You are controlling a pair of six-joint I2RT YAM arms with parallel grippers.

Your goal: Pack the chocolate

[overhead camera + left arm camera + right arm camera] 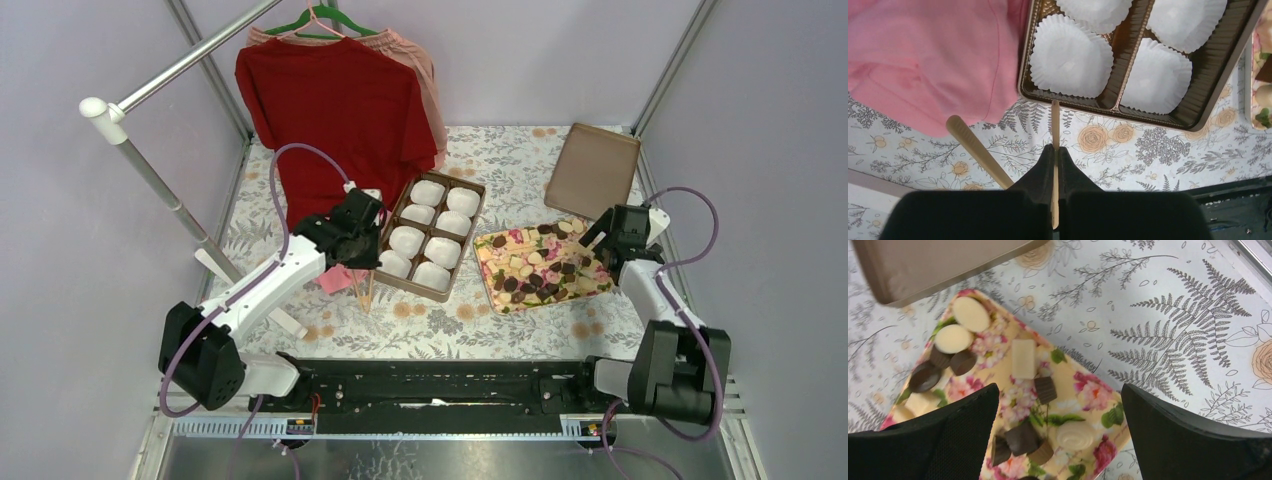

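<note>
The chocolate, dark and cream pieces, lies scattered on a flower-patterned tray. My right gripper hangs open over the tray's right end, holding nothing. In the right wrist view its fingers straddle the tray, with a dark square chocolate and a cream swirl between them. My left gripper is shut on one arm of wooden tongs, just left of a brown box lined with empty white paper cups. The tongs' other arm splays out to the left.
A flat brown lid lies behind the tray. A red shirt hangs from a green hanger at the back left, above the box. Pink cloth lies beside the box's left edge. A metal rail crosses the left side.
</note>
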